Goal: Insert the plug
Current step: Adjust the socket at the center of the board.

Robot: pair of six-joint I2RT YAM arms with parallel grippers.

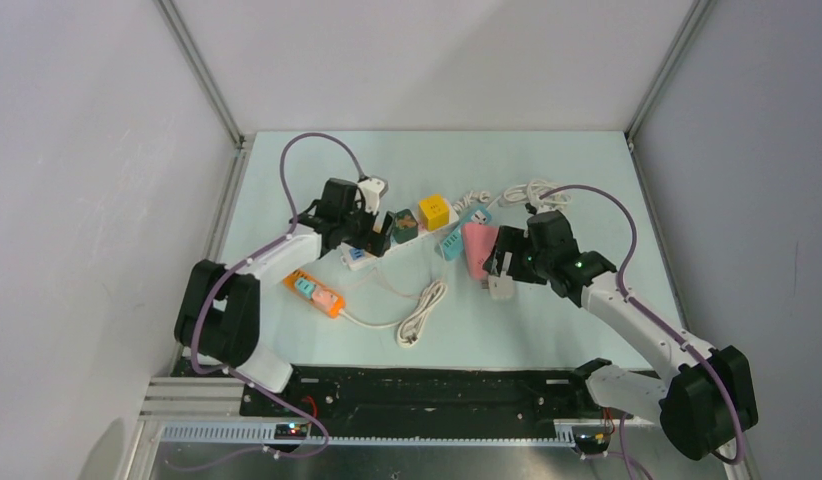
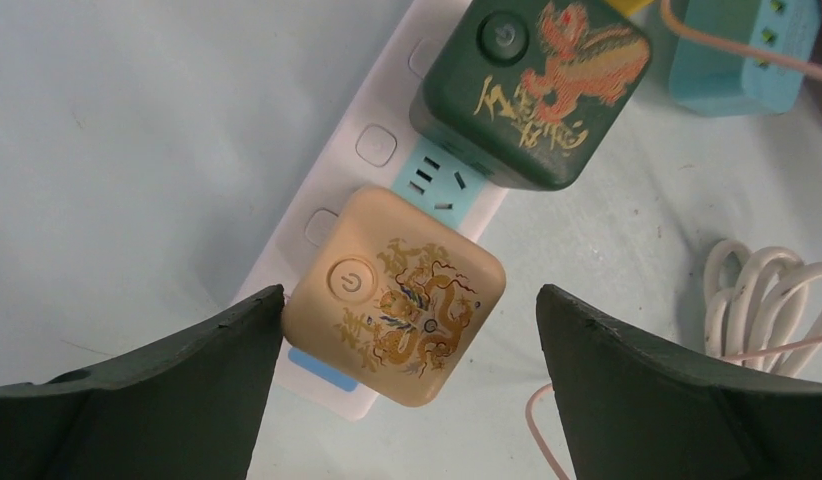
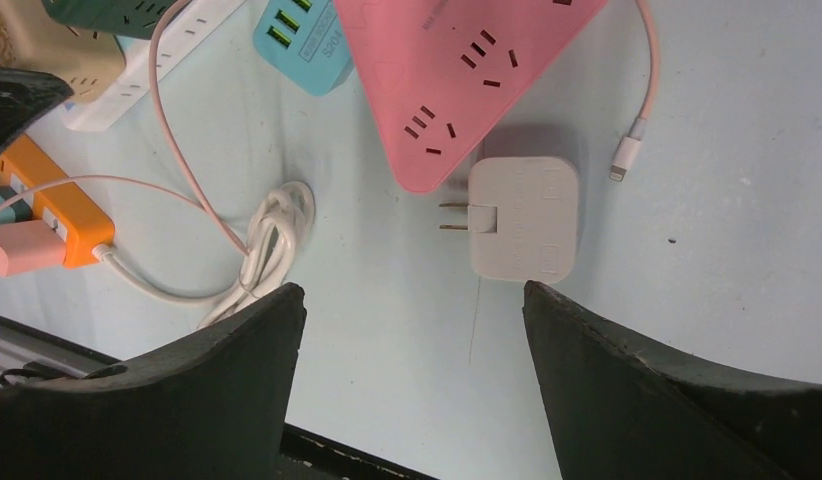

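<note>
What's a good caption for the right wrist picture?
Open right gripper above a white charger beside a pink power strip.

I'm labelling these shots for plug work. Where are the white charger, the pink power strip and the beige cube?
white charger (image 3: 522, 225): right wrist view, middle of its flat face.
pink power strip (image 3: 427, 70): right wrist view, its top face.
beige cube (image 2: 407, 300): left wrist view, its printed top.

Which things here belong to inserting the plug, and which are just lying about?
Likely the job: white plug, prongs out, below the open right gripper; pink power strip beside it.
Lying about: orange strip, teal USB block, coiled white cable, green cube and beige cube on the white strip.
</note>
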